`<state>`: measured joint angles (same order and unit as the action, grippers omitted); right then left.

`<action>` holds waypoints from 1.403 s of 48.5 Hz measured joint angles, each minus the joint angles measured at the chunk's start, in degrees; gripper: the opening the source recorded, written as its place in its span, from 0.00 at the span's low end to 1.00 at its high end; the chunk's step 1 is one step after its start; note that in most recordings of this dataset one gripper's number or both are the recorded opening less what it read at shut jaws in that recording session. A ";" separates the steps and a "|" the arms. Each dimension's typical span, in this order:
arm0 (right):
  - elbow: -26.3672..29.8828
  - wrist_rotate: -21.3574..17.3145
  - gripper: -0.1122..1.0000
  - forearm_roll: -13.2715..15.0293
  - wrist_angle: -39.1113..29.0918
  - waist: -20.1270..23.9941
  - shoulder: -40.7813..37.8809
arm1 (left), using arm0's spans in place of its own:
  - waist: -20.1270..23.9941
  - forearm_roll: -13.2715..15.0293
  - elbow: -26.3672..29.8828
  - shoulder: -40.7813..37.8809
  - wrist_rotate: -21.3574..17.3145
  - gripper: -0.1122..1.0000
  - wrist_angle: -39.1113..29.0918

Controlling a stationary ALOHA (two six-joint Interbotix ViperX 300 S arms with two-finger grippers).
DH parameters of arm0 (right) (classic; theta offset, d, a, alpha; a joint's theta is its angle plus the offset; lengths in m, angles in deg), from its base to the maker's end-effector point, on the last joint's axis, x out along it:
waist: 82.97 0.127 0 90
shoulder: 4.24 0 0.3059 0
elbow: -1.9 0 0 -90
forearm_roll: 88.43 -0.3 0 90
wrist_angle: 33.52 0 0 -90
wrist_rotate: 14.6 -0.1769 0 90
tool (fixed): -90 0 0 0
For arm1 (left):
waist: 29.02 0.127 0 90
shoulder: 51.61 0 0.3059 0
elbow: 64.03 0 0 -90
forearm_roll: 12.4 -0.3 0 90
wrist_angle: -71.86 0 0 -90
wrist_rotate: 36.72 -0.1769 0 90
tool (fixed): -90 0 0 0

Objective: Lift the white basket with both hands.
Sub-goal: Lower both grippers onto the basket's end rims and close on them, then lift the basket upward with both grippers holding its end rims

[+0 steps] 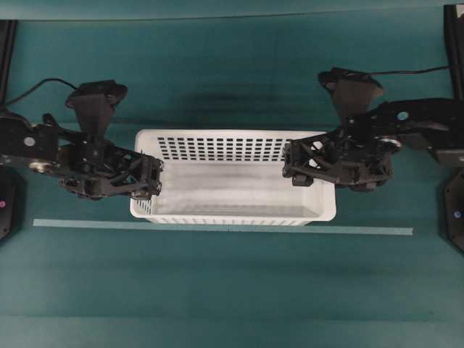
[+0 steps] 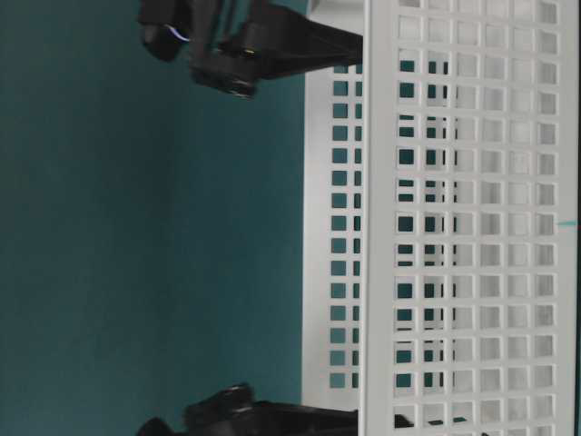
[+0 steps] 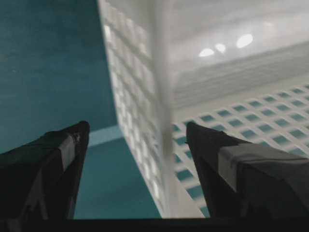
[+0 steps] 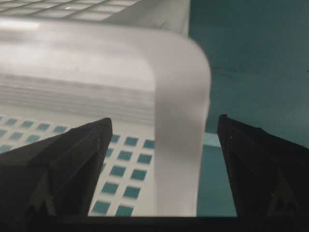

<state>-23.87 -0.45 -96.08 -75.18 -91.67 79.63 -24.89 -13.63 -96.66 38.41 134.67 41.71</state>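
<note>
Left hand [image 1: 150,179] and right hand [image 1: 293,165] open astride white basket [image 1: 232,194] end walls, fingertips hidden overhead

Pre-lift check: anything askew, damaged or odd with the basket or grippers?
Nothing stands out. The white basket sits flat and intact on the table, and the left gripper and right gripper each straddle an end wall, jaws open.

A teal table [image 1: 232,290] carries the white basket [image 1: 232,185] at centre frame, a pale strip [image 1: 217,227] running just below it.
</note>
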 measured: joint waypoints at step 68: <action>-0.79 -1.14 0.34 -0.62 5.19 -0.35 -3.69 | 0.70 0.00 0.00 -4.83 0.00 0.20 6.59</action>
<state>-24.66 -1.59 -96.70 -69.99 -92.02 75.93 -24.19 -13.63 -96.66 33.58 134.67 48.30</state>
